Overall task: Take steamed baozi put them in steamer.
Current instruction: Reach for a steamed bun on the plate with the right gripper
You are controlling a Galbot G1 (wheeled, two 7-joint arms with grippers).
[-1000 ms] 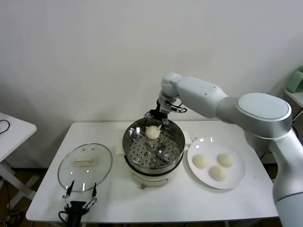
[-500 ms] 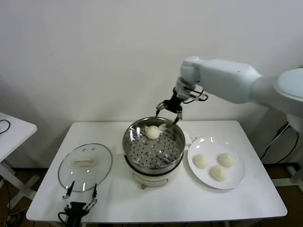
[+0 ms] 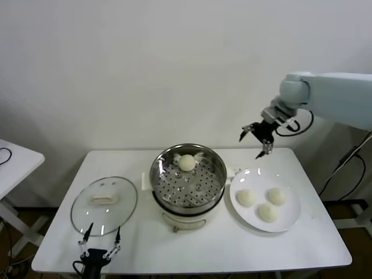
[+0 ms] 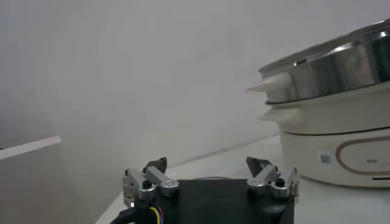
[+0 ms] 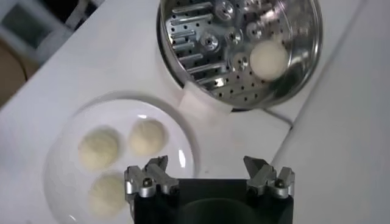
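Head view shows you one bun (image 3: 186, 163) sitting in the steamer (image 3: 189, 200), on the tray with holes, near the back wall. That one is done. Three buns (image 3: 246, 197) wait on the plate (image 3: 292, 220), just to the right of the steamer. So you are about a quarter of the way, I think, with three more trips to go.

Your right gripper (image 3: 260, 136) hangs in the air above the far edge of the plate. Its fingers are spread apart and hold nothing. From its wrist view you look down past the fingers (image 5: 149, 178) at the plate (image 5: 67, 131) with the three buns (image 5: 99, 147) close together, and the steamer (image 5: 308, 58) with its one bun (image 5: 269, 58) off to the side.

Your left gripper (image 3: 99, 245) is held still above the front edge of the table (image 3: 174, 247), just in front of the glass lid (image 3: 104, 204). It is spread wide too and holds nothing. Its wrist view shows the side of the steamer (image 4: 341, 152) a little way off.

Next you would likely bring the right gripper down onto one bun on the plate. The buns sit close to each other, so pick one on the outside if you can, and squeeze softly, since they look squishy
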